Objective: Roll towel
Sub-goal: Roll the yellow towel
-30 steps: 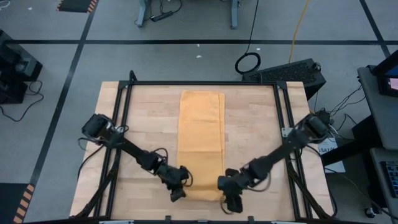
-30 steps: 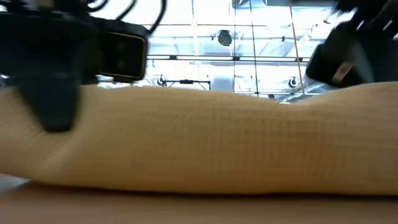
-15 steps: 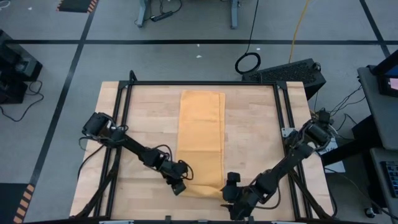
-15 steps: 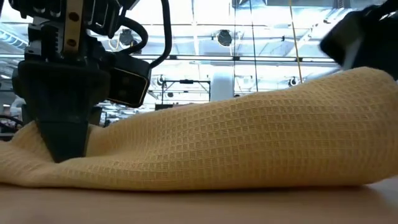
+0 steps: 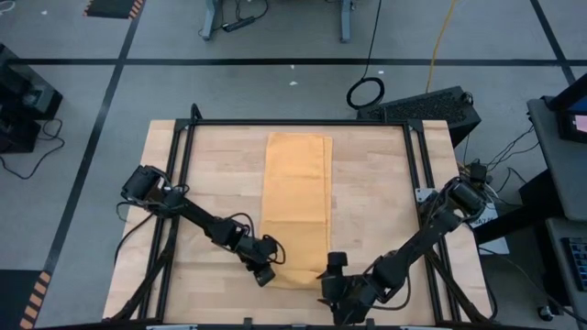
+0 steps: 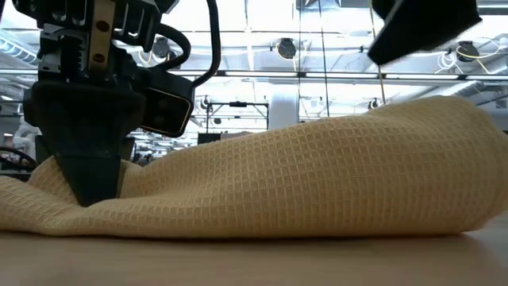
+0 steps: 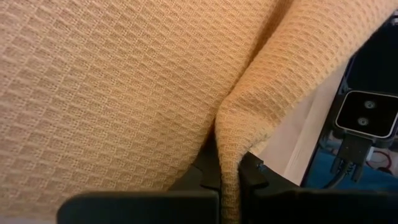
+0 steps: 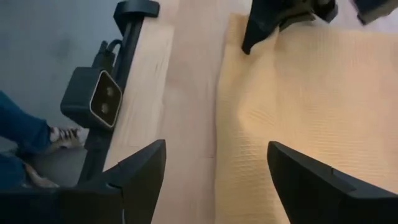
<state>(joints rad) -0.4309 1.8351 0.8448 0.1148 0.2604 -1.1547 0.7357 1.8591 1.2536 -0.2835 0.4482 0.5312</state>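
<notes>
Item: towel [image 5: 295,206], orange-yellow waffle weave, laid lengthwise down the middle of the wooden tabletop [image 5: 376,192], near end lifted into a hump.

Left gripper [image 5: 264,273] has its fingers closed, pinching a fold at the towel's near left corner. The right gripper [image 5: 335,286] hovers just off the near right corner, fingers spread wide and holding nothing. Risks, as judged: with only one corner held, the near edge may roll crooked and come out as a cone, not a cylinder; the right fingers could close on bare tabletop or catch a single layer; a pull from the left alone may drag the whole cloth sideways. Markings: none legible on the towel, the arms or the camera module [image 8: 94,98] at the tabletop's edge.
</notes>
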